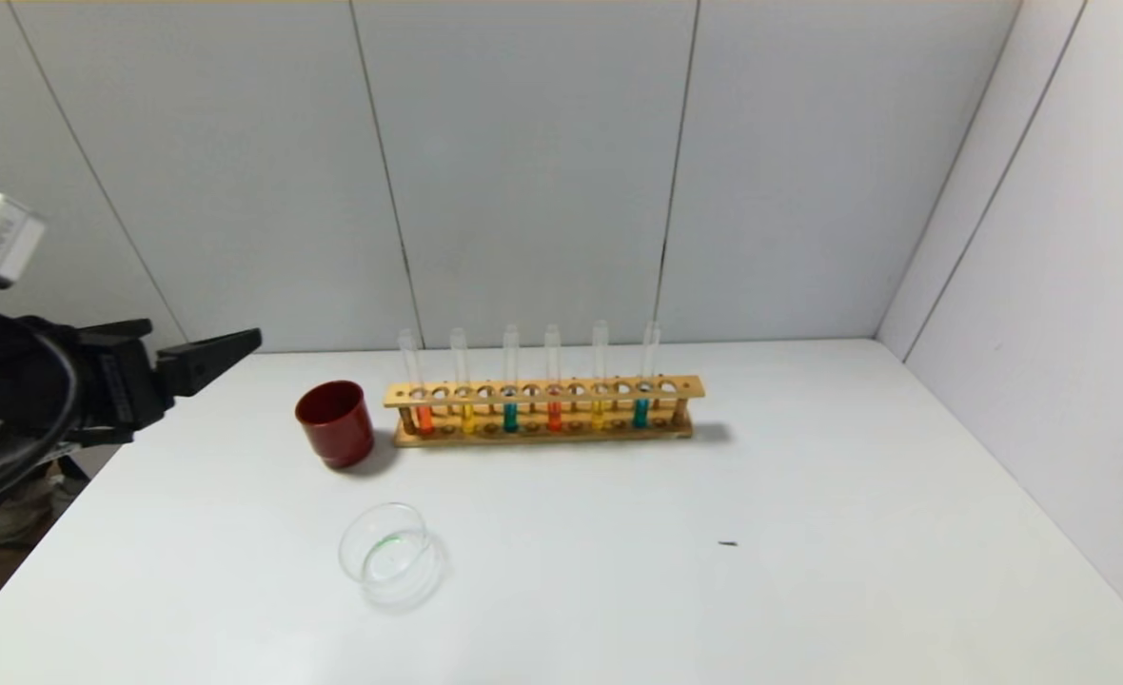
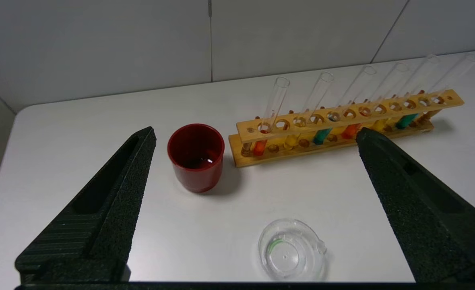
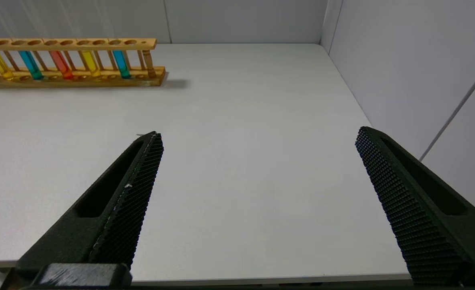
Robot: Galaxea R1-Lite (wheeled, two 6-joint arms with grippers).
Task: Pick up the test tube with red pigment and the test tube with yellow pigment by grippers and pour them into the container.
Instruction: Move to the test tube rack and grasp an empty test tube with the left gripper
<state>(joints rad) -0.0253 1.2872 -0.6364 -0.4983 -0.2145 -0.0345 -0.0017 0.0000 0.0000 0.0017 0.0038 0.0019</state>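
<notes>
left claw (image 2: 255, 135) spread, empty | right claw (image 3: 257, 137) spread | no legible writing

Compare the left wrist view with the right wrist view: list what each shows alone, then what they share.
Left wrist only: the left gripper with fingers spread wide above the table, the dark red cup, the clear glass container and the orange-red test tube at the rack's end.
Right wrist only: the right gripper, fingers open, over bare table, and the side wall.
Both: the wooden rack with yellow, teal and red tubes.
</notes>
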